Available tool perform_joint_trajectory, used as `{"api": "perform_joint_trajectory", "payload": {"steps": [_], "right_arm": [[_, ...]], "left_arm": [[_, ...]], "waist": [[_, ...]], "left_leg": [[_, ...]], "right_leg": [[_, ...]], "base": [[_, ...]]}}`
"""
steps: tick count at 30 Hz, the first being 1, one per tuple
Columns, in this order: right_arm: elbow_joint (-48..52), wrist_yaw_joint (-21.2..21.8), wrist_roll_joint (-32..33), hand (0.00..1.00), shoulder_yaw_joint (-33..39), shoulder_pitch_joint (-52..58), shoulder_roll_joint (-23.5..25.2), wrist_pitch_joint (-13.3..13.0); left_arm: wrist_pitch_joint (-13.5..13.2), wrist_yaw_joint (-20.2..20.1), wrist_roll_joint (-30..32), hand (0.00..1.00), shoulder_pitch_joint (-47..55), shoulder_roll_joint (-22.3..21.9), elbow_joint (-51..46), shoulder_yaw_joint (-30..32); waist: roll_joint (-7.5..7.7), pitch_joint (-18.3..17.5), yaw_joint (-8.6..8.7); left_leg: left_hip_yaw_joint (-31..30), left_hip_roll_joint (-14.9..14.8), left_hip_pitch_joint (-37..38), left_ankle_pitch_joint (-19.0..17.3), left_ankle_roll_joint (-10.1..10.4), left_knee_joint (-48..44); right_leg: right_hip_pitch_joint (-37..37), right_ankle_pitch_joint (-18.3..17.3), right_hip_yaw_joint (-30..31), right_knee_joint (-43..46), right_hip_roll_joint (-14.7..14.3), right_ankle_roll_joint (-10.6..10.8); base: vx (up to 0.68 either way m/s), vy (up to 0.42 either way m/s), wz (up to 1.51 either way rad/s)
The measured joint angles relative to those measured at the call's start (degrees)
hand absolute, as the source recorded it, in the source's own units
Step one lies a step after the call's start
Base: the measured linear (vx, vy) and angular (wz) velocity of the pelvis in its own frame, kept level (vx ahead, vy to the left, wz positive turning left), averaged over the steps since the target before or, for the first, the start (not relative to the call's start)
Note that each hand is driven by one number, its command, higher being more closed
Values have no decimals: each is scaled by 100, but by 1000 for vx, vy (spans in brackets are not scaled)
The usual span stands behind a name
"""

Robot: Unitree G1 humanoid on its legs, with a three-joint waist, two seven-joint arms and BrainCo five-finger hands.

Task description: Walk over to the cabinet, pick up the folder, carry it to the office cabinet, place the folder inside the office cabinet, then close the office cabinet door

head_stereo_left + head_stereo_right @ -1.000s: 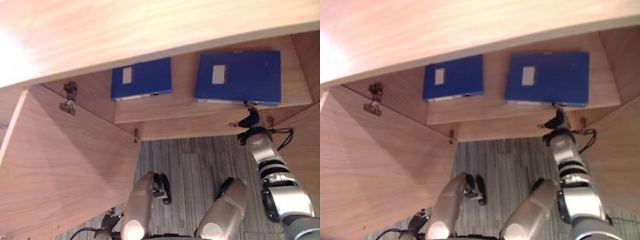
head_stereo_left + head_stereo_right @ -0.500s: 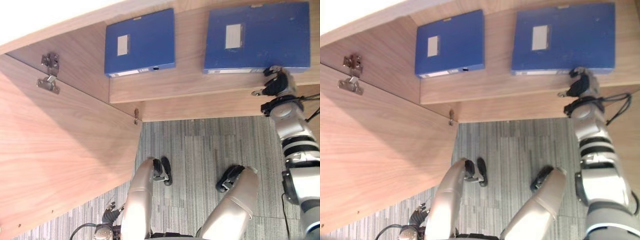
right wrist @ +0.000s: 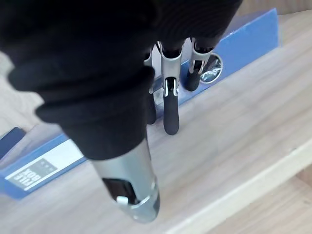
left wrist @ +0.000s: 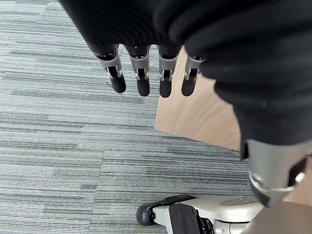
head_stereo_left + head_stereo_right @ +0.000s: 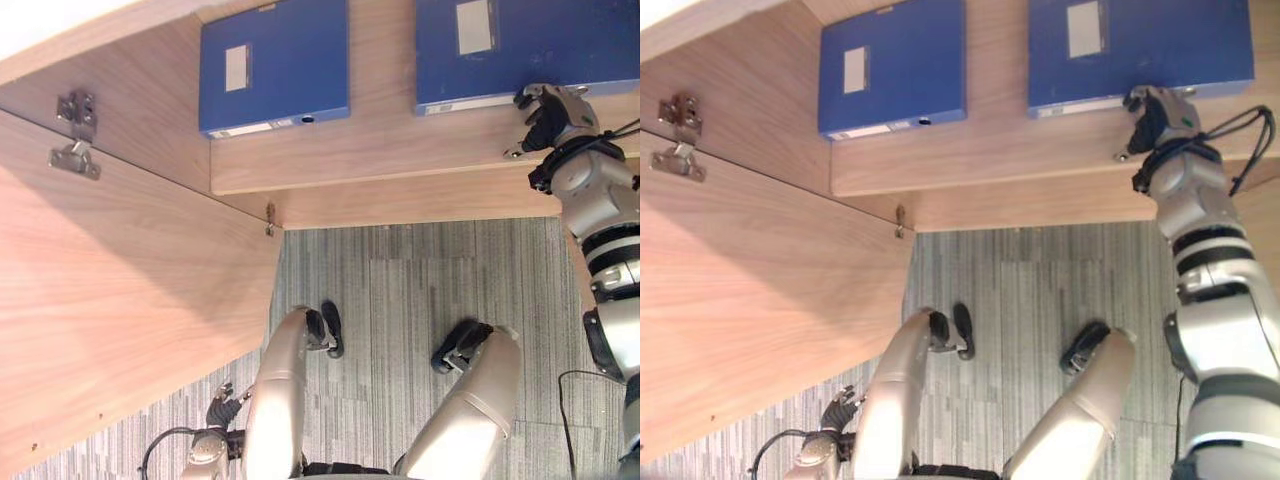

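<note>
Two blue folders lie flat on the shelf (image 5: 380,160) of the open wooden cabinet: one on the left (image 5: 275,65), one on the right (image 5: 540,40). My right hand (image 5: 552,105) is over the shelf at the front edge of the right folder (image 3: 243,36). Its fingers (image 3: 170,105) are straight and point at the folder's spine, their tips at or just short of it, and hold nothing. My left hand (image 5: 218,412) hangs low beside the open door, fingers (image 4: 143,78) straight above the carpet.
The cabinet door (image 5: 120,300) stands swung open on my left, its metal hinge (image 5: 75,135) near the top. A corner of the door (image 4: 200,117) shows close to my left hand. Grey striped carpet (image 5: 420,290) lies below the shelf.
The camera has tipped, so most of the cabinet top has left the view. My right hand has gone from the shelf's front edge in over the shelf, to the right folder's spine.
</note>
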State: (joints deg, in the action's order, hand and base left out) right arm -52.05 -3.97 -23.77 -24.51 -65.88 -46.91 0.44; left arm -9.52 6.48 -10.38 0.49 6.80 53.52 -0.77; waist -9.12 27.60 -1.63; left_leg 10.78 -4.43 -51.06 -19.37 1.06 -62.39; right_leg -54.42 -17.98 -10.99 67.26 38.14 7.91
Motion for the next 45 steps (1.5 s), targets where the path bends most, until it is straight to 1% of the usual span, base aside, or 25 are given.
{"api": "perform_joint_trajectory", "payload": {"steps": [5, 9, 10, 12, 16, 19, 21, 23, 25, 27, 31, 34, 35, 41, 43, 45], "right_arm": [[-121, 101, 83, 0, -175, -286, 263, 49], [-152, 126, 307, 0, -185, -333, 504, 70], [-179, 130, 404, 0, -196, -357, 592, 78], [-280, 191, 487, 0, -213, -423, 701, 94], [-513, 276, 489, 0, -219, -423, 858, 116], [-637, 303, 480, 0, -219, -428, 941, 119], [-673, 381, 473, 0, -220, -428, 954, 145], [-786, 394, 467, 0, -220, -428, 1006, 173], [-887, 406, 461, 0, -218, -424, 1059, 187], [-894, 455, 458, 0, -217, -423, 1096, 187], [-941, 516, 460, 0, -208, -420, 1180, 186], [-979, 515, 461, 0, -180, -420, 1254, 186], [-992, 515, 461, 0, -178, -420, 1295, 186], [-1007, 515, 470, 0, -113, -420, 1485, 180], [-1008, 514, 480, 0, 109, -403, 1597, 180], [-986, 501, 493, 0, 515, -128, 1714, 167]], "left_arm": [[-2, -1, -73, 0, -55, -3, -23, 92], [11, -1, -84, 0, -104, -19, -19, 194], [12, 1, -84, 0, -116, -32, -25, 234], [17, 1, -85, 0, -131, -29, -22, 271], [18, 5, -85, 0, -153, -30, -25, 303], [20, 7, -86, 0, -165, -45, -23, 375], [20, 7, -85, 0, -167, -48, -23, 406], [23, 7, -81, 0, -171, -26, -21, 434], [28, 6, -80, 0, -178, -12, -20, 454], [33, 5, -74, 0, -180, 18, -18, 459], [40, 1, -68, 0, -213, 28, -18, 524], [40, -5, -67, 0, -239, 24, -16, 543], [41, -10, -67, 0, -239, 30, -14, 547], [20, -65, -47, 0, -264, -44, -18, 553], [18, -66, -38, 0, -263, -48, -16, 554], [20, -70, -21, 0, -260, -119, -12, 553]], "waist": [[49, 32, 8], [73, 47, 18], [78, 50, 17], [109, 70, 1], [145, 73, -35], [176, 75, -49], [196, 69, -44], [262, 53, -34], [292, 45, -25], [360, 11, -5], [426, -30, 47], [443, -78, 51], [475, -124, 45], [495, -245, 41], [499, -254, 38], [504, -338, 29]], "left_leg": [[-5, -43, 3, 82, 59, 142], [-30, -85, 13, 160, 111, 255], [-32, -116, 25, 175, 117, 304], [-5, -170, 121, 204, 122, 403], [56, -186, 417, 293, 145, 685], [112, -190, 630, 455, 168, 1057], [136, -195, 805, 521, 181, 1249], [160, -218, 1015, 579, 210, 1439], [172, -268, 1246, 653, 223, 1670], [214, -275, 1442, 733, 230, 1895], [255, -289, 1856, 896, 245, 2342], [267, -328, 2165, 1019, 279, 2680], [294, -330, 2225, 1053, 280, 2766], [301, -359, 2675, 1152, 336, 3116], [310, -396, 2837, 1174, 362, 3225], [303, -409, 3094, 1214, 411, 3399]], "right_leg": [[-24, 15, -22, -83, -90, -26], [-8, 35, -90, -157, -158, -59], [24, 64, -129, -220, -205, -158], [111, 110, -166, -326, -252, -238], [370, 181, -243, -563, -319, -323], [546, 309, -333, -871, -411, -355], [720, 365, -417, -1036, -440, -387], [918, 425, -473, -1219, -517, -396], [1196, 532, -603, -1497, -633, -413], [1375, 625, -649, -1717, -706, -407], [1823, 810, -804, -2190, -847, -399], [2183, 963, -946, -2583, -1003, -400], [2220, 991, -954, -2657, -1026, -404], [2687, 1040, -1098, -2963, -1147, -392], [2852, 1055, -1139, -3071, -1217, -394], [3140, 1061, -1242, -3216, -1258, -384]], "base": [[33, -55, -4], [29, -56, -3], [25, -54, -11], [32, -43, -15], [36, -38, -9], [66, -49, -8], [83, -39, -9], [103, -40, -11], [85, -18, -14], [97, 6, -14], [81, 27, -8], [66, 27, -8], [40, 16, -7], [53, 12, -3], [58, 1, -5], [81, 5, 2]]}}
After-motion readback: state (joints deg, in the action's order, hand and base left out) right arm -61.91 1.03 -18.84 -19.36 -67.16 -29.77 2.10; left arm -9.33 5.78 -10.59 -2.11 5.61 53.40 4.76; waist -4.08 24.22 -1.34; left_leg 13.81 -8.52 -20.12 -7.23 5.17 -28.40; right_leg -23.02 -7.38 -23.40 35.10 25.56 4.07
